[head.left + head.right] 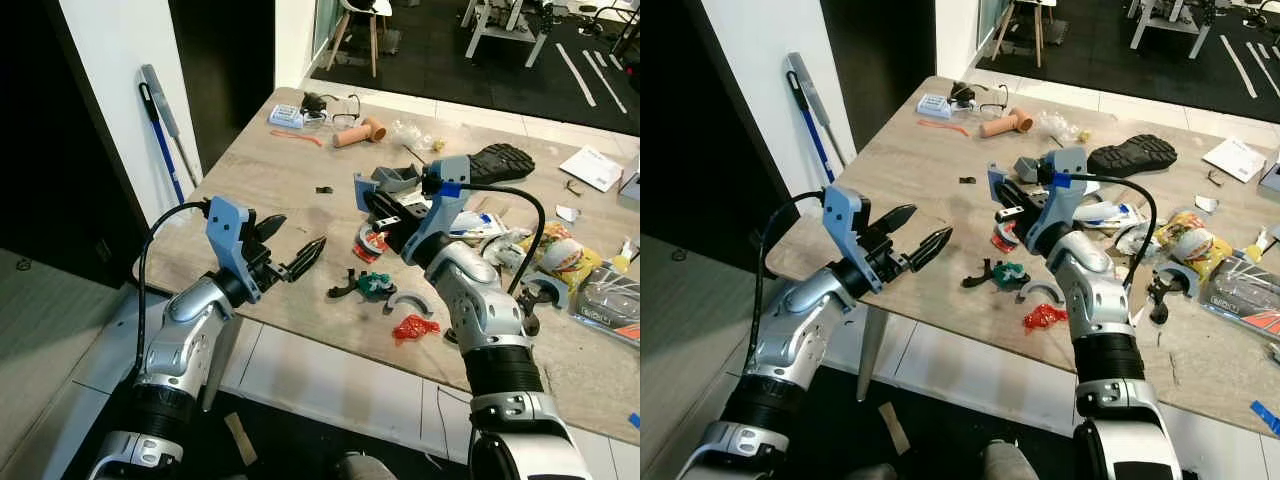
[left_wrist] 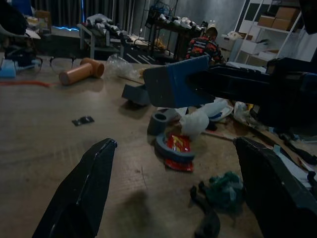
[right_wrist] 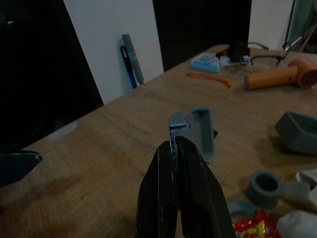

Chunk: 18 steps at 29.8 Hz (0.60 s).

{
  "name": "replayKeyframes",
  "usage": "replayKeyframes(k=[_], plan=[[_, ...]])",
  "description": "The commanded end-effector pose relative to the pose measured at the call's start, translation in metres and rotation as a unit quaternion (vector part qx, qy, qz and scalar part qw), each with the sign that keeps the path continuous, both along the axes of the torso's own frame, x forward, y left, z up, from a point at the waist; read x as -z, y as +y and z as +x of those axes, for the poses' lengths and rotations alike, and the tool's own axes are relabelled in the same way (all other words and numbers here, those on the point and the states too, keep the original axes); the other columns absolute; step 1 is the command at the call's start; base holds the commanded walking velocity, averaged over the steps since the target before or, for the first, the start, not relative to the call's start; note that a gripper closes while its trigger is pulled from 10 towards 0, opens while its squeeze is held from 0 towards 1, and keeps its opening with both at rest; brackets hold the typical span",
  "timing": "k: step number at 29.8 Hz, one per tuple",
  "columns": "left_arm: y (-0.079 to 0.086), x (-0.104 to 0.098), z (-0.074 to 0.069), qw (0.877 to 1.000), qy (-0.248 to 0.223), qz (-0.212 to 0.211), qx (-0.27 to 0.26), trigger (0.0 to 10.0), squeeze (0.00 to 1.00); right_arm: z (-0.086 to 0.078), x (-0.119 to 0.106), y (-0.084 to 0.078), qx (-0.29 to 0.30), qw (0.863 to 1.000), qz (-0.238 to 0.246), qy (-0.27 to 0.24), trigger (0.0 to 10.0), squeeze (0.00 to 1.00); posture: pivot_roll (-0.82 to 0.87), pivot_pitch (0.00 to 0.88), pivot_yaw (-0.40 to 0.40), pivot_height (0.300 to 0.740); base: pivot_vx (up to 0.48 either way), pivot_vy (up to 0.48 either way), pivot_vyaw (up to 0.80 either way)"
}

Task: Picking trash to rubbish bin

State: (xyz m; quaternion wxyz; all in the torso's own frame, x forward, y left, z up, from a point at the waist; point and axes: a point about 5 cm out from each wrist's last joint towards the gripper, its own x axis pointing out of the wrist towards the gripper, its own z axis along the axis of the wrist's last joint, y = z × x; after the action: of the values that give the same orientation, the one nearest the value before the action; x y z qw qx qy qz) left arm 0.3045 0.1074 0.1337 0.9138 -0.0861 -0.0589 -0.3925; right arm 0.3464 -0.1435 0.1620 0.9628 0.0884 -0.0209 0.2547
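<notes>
Your right gripper [image 3: 174, 148] pinches a grey plastic bracket [image 3: 197, 130] above the table [image 1: 260, 215]; left gripper [image 1: 290, 250] hangs wide, empty. Next, carry it to the bin

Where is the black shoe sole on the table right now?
In the left eye view the shoe sole lies on the table at its far right side, just beyond the right gripper and left of a white booklet.

No legible text — labels too blurred.
</notes>
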Motion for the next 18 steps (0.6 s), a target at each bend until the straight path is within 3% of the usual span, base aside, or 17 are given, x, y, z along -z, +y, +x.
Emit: replayKeyframes(k=[1, 18], plan=[[-0.003, 0.0038, -0.0001, 1.0, 0.011, 0.005, 0.003, 10.0, 0.0, 0.0007, 0.0013, 0.0005, 0.0, 1.0, -0.004, 0.002, 10.0, 0.0, -0.04, 0.0, -0.038, 0.74, -0.311, 0.0, 0.0], [-0.0057, 0.0057, 0.0012, 1.0, 0.012, 0.008, 0.004, 10.0, 0.0, 0.0027, 0.0042, 0.0012, -0.003, 1.0, -0.007, 0.007, 10.0, 0.0, -0.04, 0.0, -0.038, 0.74, -0.337, 0.0, 0.0]])
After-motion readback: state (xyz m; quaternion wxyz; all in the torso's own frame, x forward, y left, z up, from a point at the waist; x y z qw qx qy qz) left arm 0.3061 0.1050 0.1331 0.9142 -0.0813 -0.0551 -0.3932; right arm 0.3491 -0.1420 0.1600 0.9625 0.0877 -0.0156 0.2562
